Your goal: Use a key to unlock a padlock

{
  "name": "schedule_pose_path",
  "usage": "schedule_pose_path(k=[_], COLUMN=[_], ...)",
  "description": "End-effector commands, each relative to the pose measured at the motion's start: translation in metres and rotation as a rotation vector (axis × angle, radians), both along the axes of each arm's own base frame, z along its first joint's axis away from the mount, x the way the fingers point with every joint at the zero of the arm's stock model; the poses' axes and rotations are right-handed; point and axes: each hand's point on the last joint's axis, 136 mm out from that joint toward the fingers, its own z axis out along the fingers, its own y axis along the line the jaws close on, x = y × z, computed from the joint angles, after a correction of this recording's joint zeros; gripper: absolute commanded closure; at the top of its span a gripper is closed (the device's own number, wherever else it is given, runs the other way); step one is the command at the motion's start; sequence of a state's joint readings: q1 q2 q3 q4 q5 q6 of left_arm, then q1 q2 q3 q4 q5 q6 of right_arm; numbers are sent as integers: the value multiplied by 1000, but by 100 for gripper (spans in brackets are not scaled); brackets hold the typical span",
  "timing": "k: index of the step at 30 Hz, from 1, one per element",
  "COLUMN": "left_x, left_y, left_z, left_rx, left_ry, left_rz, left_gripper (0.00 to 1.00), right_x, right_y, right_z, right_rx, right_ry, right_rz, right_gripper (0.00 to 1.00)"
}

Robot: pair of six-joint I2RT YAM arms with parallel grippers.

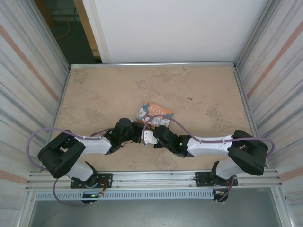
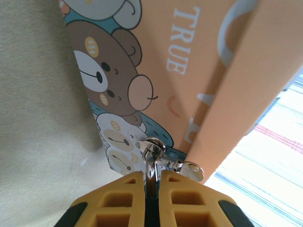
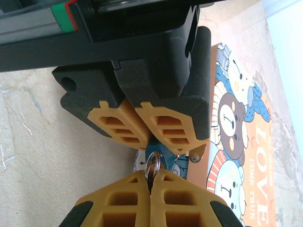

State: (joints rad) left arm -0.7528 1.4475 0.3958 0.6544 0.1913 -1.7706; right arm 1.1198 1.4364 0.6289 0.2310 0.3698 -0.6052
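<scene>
Hovering over beige tabletop [image 1: 94, 94], ribbed walls [image 1: 23, 71]: left claw [image 3: 150, 142] grips padlock [image 3: 160, 150], right claw [image 3: 151, 177] key ring [image 3: 152, 164].

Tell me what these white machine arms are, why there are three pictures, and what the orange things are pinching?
They are two robot arms bolted to a table. The big picture looks down from above: the left gripper and right gripper meet beside a picture box with cartoon bears, lying on it. The other two pictures come from small cameras on each wrist, so the orange fingers show up close. The left gripper is shut on a thin silvery metal piece. The right gripper pinches a small ring. Between them peeks a teal bit, probably the padlock.
</scene>
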Motion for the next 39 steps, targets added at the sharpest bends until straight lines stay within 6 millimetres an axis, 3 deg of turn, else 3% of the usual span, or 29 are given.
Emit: schedule_pose_path(k=[1, 8, 24, 39], left_x=[-1, -1, -5, -6], left_y=[-4, -5, -10, -15], left_z=[20, 21, 18, 14], left_rx=[-51, -50, -45, -41], left_ry=[-49, -52, -45, -36], left_rz=[-16, -20, -31, -39], left_gripper=[100, 100, 100, 100], right_x=[9, 11, 14, 19], right_y=[11, 12, 25, 20], right_z=[15, 20, 52, 49], right_rx=[83, 182, 594, 788], right_ry=[-8, 29, 221, 429], right_rz=[-57, -123, -282, -477], right_gripper=[100, 100, 100, 100])
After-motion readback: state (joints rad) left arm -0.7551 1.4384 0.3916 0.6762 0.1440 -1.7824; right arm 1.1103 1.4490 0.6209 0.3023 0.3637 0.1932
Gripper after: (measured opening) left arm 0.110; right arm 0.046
